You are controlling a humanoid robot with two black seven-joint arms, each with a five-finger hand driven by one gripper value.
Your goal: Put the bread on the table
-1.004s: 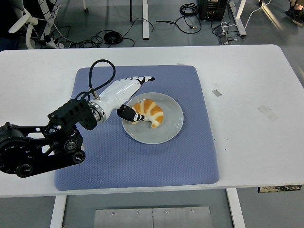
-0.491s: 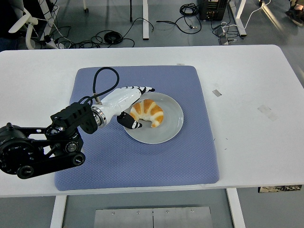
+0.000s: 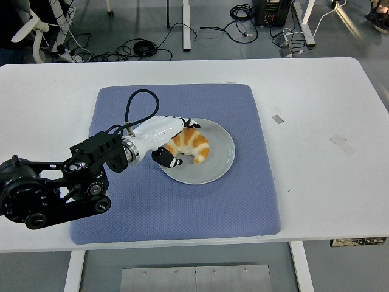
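Closing on bread: left robot hand (image 3: 173, 141) brackets the croissant (image 3: 191, 145), fingers (image 3: 188, 122) at its 11 o'clock, thumb at 8; grip not yet firm.
Bread position: on grey plate (image 3: 222, 159), long axis 10-to-4.
Surroundings: blue mat (image 3: 200, 207) on white worktop (image 3: 322, 121).
Obstruction: plate rim only.

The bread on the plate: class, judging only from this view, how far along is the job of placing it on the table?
Done: the left hand has reached the bread, fingers above it and thumb below. In hand: closing a grasp; whether the fingers already grip it cannot be told. Left: the bread lies on the grey plate on the blue mat, so lifting, carrying and setting it on the white table all remain.
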